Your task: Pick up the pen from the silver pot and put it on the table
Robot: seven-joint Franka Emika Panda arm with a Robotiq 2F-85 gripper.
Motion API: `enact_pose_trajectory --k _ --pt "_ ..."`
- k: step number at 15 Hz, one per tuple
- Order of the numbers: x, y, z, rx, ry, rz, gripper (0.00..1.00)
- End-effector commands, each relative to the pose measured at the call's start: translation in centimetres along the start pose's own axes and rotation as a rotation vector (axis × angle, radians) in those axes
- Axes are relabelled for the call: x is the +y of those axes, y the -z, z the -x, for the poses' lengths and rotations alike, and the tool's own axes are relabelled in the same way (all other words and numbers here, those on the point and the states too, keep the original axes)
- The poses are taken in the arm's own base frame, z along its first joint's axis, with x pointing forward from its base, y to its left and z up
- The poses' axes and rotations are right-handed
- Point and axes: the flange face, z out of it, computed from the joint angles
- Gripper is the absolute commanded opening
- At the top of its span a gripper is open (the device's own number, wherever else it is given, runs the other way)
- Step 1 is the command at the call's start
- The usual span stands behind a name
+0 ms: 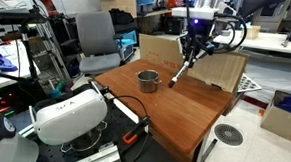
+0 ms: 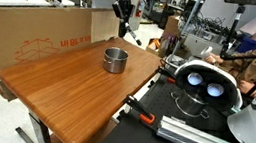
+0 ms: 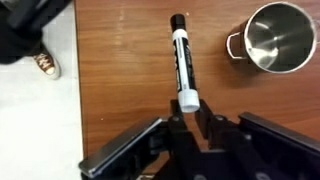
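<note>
"Where was the pen (image 3: 180,55)?"

"Outside the silver pot (image 3: 275,35), just beside it; the gripper (image 3: 186,108) was clenched on its pale end; the dark tip pointed straight away from the jaws, long axis running past the pot's side."

"And under it?"

"Bare table (image 3: 120,70), reddish wood; whether the tip touched, I couldn't tell; a cardboard sheet (image 2: 43,29) stood behind the pot."

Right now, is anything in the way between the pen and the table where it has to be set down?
Nothing visible does. The gripper holds the pen by one end over bare wood of the table. The pot sits off to the side, clear of it.
</note>
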Motion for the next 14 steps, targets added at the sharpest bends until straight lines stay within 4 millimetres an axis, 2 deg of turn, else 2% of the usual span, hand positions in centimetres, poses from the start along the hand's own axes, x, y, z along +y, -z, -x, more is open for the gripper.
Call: enact_pose_trajectory --k 1,10,14 --pt "0.2 -1.3 -2.3 -0.053 -0.009 0.008 0.05" --pt "0.4 -7.2 -5.6 -0.157 -0.039 0.042 0.05" --pt "0.4 -8.8 -6.7 -0.174 -0.050 0.057 0.05"
